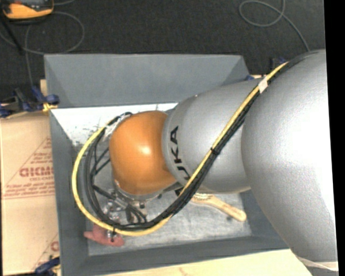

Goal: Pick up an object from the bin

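Reaching into the grey bin (64, 227) from the right and hanging low over its floor, near the left wall; hiding most of the claw (120, 211) beneath the orange wrist cover (140, 156) and looping black and yellow cables (75, 174), making it impossible to tell whether wide or narrow; hovering close beside a small pinkish-red thing (100, 236) lying by the bin's lower-left corner; partly covering a pale forked wooden piece (225, 208) lying further right
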